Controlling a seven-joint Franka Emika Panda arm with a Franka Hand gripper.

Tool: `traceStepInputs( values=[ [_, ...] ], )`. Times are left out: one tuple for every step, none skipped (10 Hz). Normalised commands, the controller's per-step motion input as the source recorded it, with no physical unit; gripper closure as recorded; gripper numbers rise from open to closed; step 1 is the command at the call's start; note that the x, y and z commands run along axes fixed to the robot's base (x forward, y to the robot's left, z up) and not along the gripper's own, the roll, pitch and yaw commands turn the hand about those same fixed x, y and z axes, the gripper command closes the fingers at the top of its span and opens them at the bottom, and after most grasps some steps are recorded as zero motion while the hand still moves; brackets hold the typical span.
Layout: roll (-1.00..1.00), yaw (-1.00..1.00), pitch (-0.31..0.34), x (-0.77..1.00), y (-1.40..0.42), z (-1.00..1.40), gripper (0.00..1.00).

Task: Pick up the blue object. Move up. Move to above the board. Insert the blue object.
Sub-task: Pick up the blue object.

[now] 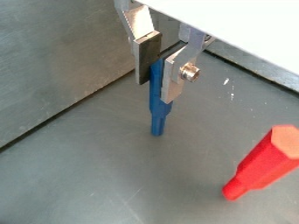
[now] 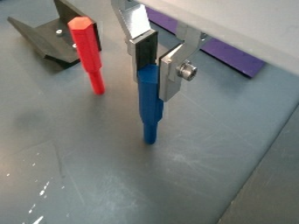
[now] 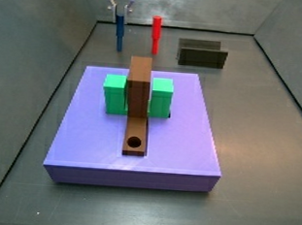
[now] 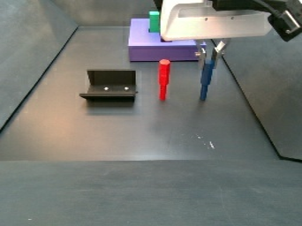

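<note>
The blue peg [image 2: 149, 103] is seen standing upright on the grey floor [image 2: 105, 175], just beside the red peg [image 2: 86, 52] and well apart from the brown board [image 3: 139, 109] on the purple slab [image 3: 74, 138], and its upper end is flanked by the gripper [image 2: 153, 59], whose silver fingers [image 1: 177, 74] appear closed against it in both wrist views. The peg is judged light, stiff and smooth, so some slipping or tilting between the flat pads may be expected. A hold near the top, square to its flat faces, is judged best, with the lower length left free for the board's round hole [image 3: 134, 142]
</note>
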Motion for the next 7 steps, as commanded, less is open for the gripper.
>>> traceStepInputs(
  values=[
    [0.0,0.0,0.0,0.0,0.0,0.0,1.0],
    [0.0,0.0,0.0,0.0,0.0,0.0,1.0],
    [0.0,0.0,0.0,0.0,0.0,0.0,1.0],
    [0.0,0.0,0.0,0.0,0.0,0.0,1.0],
    [0.0,0.0,0.0,0.0,0.0,0.0,1.0],
    [0.0,0.0,0.0,0.0,0.0,0.0,1.0],
    [0.0,0.0,0.0,0.0,0.0,0.0,1.0]
  ],
)
